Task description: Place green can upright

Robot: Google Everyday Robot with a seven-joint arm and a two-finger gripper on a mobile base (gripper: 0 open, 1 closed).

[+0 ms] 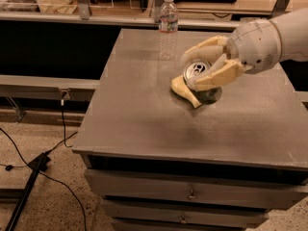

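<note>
**Claw grips tilted green can mid-table, with a yellow piece at its foot**

The claw [189,72] sits near the middle of the table [139,119], and its arm [269,40] reaches in from 2 o'clock. Its two cream fingers [207,48] are pinched on the green can [198,73], one over the can's far side and one along its near side. The can is not upright. It leans with its silver top and pull tab turned toward the camera, and its darker green body runs back and down toward 4 o'clock under the lower finger. Whether its base rests on the table or hangs just above it cannot be told.

A pale yellow, sponge-like piece [185,91] lies on the table at 7 o'clock from the can, right against the can's lower edge and below the tip of the near finger. It takes up the spot closest to the can on that side.

A clear plastic water bottle [168,19] stands upright at 11 o'clock from the can, at the table's far edge and well apart from the claw.

Drawers [192,195] fill the front of the table below its top. Dark cables [62,129] trail over the speckled floor at 8 o'clock, and a long counter [72,19] runs behind the table.
</note>
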